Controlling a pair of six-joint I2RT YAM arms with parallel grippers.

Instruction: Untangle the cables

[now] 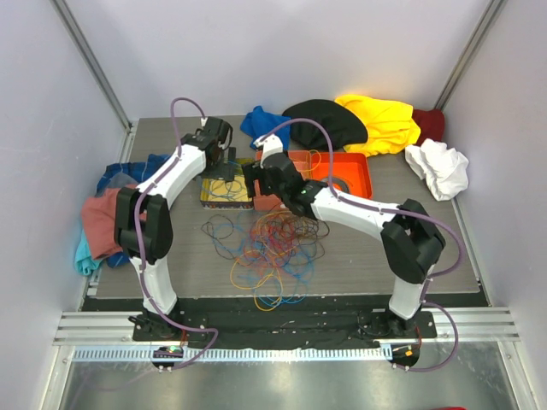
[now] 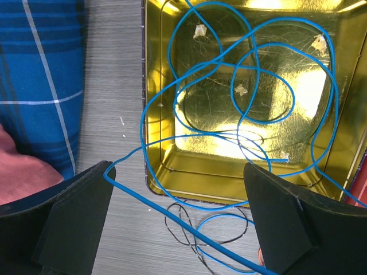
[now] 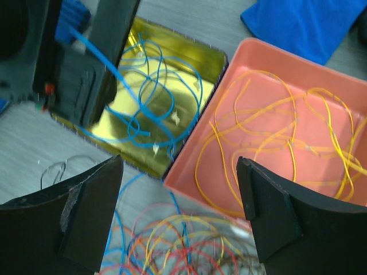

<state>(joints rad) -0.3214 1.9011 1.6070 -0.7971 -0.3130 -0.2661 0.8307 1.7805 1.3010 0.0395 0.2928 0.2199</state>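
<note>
The cables [image 1: 269,248] lie in a loose tangle of orange, yellow, red, blue and dark loops on the grey table in front of both arms. Several blue loops [image 2: 246,86] lie in a gold tin [image 2: 152,69]. Yellow-orange loops [image 3: 287,132] lie in an orange tray [image 3: 189,172]. My left gripper [image 2: 178,217] is open over the tin's near edge. One blue cable [image 2: 172,217] is draped over its left fingertip [image 2: 106,172] and runs across the gap, not pinched. My right gripper [image 3: 180,212] is open and empty above the tray's corner and the tangle [image 3: 172,246].
A blue plaid cloth [image 2: 40,74] and a pink cloth [image 1: 102,222] lie left of the tin. Blue [image 1: 261,124], black [image 1: 329,120], yellow [image 1: 380,120], red [image 1: 430,124] and white [image 1: 440,166] cloths lie along the back. White walls enclose the table.
</note>
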